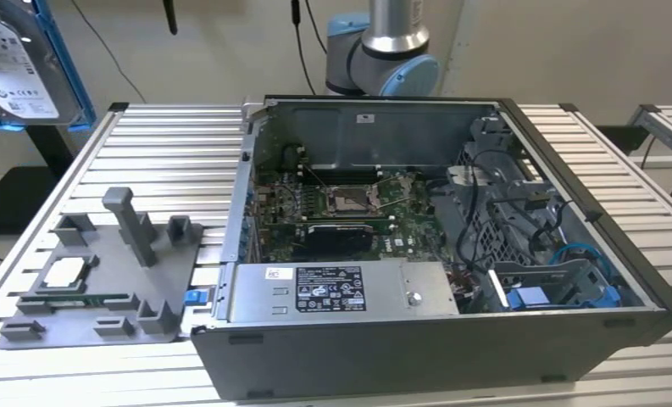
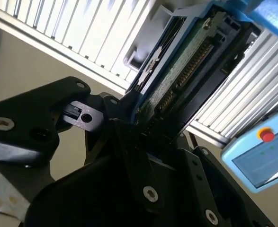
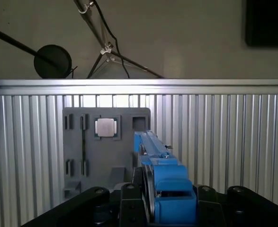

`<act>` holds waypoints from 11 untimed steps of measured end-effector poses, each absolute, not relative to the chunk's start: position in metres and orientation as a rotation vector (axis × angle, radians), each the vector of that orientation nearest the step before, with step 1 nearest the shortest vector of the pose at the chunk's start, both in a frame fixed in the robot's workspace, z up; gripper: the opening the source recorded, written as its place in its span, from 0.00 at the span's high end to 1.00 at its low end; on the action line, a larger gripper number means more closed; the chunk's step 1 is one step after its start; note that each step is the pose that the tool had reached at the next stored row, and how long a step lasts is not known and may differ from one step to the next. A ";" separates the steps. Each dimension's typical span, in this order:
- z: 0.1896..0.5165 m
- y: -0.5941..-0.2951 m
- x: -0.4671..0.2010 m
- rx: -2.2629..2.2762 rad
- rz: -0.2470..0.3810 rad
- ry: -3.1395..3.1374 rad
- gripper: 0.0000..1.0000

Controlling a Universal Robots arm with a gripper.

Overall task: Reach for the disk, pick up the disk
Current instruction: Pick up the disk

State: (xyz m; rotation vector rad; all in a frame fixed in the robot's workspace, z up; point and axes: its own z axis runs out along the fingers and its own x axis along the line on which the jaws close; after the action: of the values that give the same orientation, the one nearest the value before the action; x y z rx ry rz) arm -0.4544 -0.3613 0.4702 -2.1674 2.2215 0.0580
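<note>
The disk point(image 1: 19, 64), silver-grey with a white label and a bright blue bracket, hangs in the air at the exterior view's upper left, well above the table. In both wrist views my gripper point(image 3: 150, 201) is shut on it. The first wrist view shows the disk point(image 3: 160, 175) edge-on, its blue bracket rising between the black fingers point(image 3: 129, 208). The second wrist view shows the disk's point(image 2: 181, 71) green circuit board and connector edge sticking out of my gripper point(image 2: 143, 123).
Below the disk lies a grey fixture plate point(image 1: 98, 280) with upright posts and a small square silver chip point(image 3: 105, 126). An open computer case point(image 1: 426, 254) holding a silver box point(image 1: 336, 292) stands on the slatted table point(image 1: 166, 170). A blue pendant point(image 2: 257, 161) shows beyond the table edge.
</note>
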 end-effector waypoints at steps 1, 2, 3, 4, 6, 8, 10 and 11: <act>0.474 -0.361 -0.454 -2.167 0.058 2.221 1.00; 0.478 -0.361 -0.454 -2.167 0.058 2.221 1.00; 0.481 -0.361 -0.454 -2.167 0.058 2.221 1.00; 0.485 -0.361 -0.454 -2.167 0.058 2.221 1.00; 0.490 -0.361 -0.454 -2.168 0.058 2.222 1.00; 0.494 -0.361 -0.454 -2.167 0.058 2.221 1.00; 0.496 -0.361 -0.454 -2.167 0.058 2.221 1.00; 0.496 -0.361 -0.454 -2.167 0.058 2.221 1.00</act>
State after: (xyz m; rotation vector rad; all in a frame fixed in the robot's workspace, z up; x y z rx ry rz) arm -0.4544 -0.3613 0.4965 -2.1674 2.2213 0.0584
